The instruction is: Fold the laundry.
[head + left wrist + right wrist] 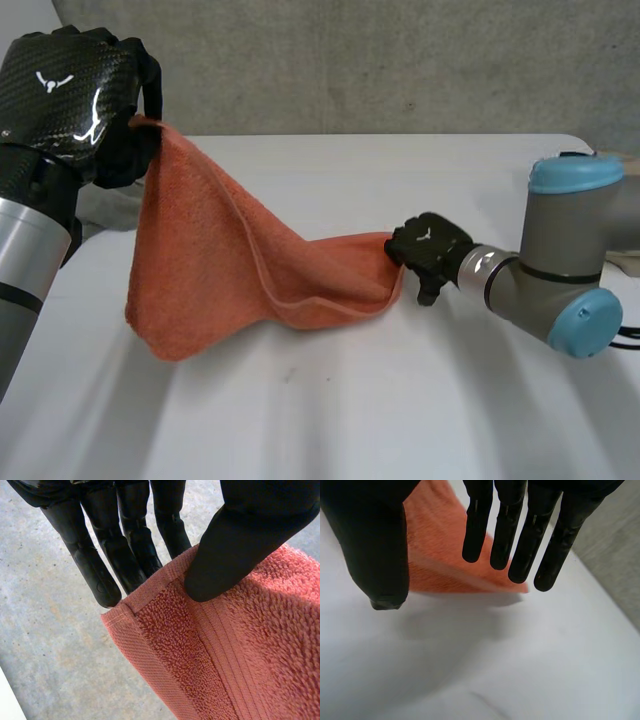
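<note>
An orange towel (220,270) hangs from my left hand (70,90), which is raised over the table's far left. In the left wrist view the thumb (240,545) pinches the towel's hemmed corner (150,605) against the fingers (100,575). From there the towel slopes down to the white table (400,400), and its low end reaches my right hand (430,250) near the middle. In the right wrist view that hand's fingers (520,540) are straight and the thumb (375,545) stands apart. The towel's edge (440,555) lies on the table just beyond the fingertips, not gripped.
My right arm's elbow (570,260) reaches in low over the table's right side. A grey floor shows beyond the table's far edge. A pale grey cloth (105,210) lies behind the towel at the left.
</note>
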